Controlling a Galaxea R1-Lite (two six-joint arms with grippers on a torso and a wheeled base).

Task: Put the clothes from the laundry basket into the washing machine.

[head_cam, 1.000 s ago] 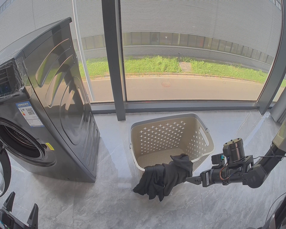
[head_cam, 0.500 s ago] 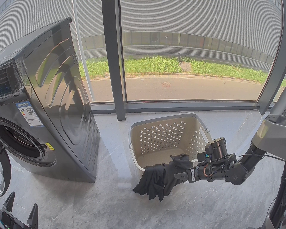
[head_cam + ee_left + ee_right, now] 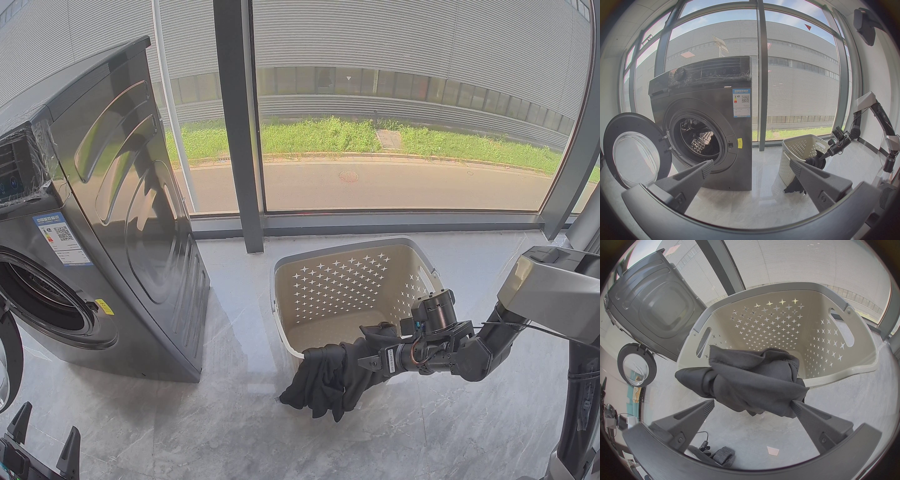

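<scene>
one open washer door (image 3: 632,150), pillar (image 3: 237,125) behind basket (image 3: 350,245)

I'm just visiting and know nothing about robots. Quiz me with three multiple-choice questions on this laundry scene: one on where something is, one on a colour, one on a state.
1. Where is the dark garment?
A) draped over the laundry basket, across its near rim
B) folded on the basket's bottom
C) flat by the window

2. What colour are the basket's walls?
A) red
B) blue
C) cream

3. How is the door of the washing machine?
A) shut
B) swung open
C) taken off

Answers:
1 A, the cloth hangs over the rim and down the outside.
2 C, the star-pierced walls are cream.
3 B, the door stands aside and the drum shows.
</scene>
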